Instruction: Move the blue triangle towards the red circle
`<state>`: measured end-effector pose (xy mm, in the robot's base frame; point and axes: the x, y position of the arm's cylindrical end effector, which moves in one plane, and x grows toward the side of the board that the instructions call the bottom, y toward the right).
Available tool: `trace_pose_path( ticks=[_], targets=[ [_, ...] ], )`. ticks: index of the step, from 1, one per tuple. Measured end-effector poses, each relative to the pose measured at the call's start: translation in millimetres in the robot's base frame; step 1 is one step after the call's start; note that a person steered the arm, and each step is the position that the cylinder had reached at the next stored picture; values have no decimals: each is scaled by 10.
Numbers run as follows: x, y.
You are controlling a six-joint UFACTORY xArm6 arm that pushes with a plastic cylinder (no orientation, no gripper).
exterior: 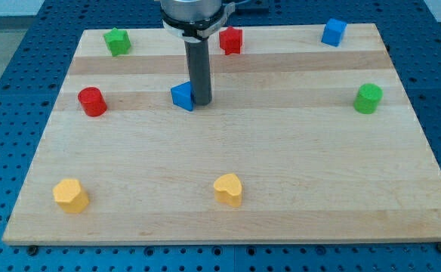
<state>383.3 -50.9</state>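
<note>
The blue triangle (182, 96) lies on the wooden board (281, 151) a little above the board's middle, left of centre. The red circle (92, 101) stands at the view's left, about level with the triangle. My tip (201, 100) is at the end of the dark rod, right against the triangle's right side. The rod comes down from the view's top.
A green block (117, 41) sits at the top left, a red block (231, 40) at the top centre behind the rod, a blue cube (334, 32) at the top right. A green cylinder (368, 99) stands at the right. Two yellow blocks (71, 196) (228, 189) lie near the bottom.
</note>
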Motion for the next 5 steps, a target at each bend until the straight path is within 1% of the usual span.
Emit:
trace_pose_path(
  ticks=[4,5],
  targets=[
    [-59,-699],
    [-172,-706]
  ],
)
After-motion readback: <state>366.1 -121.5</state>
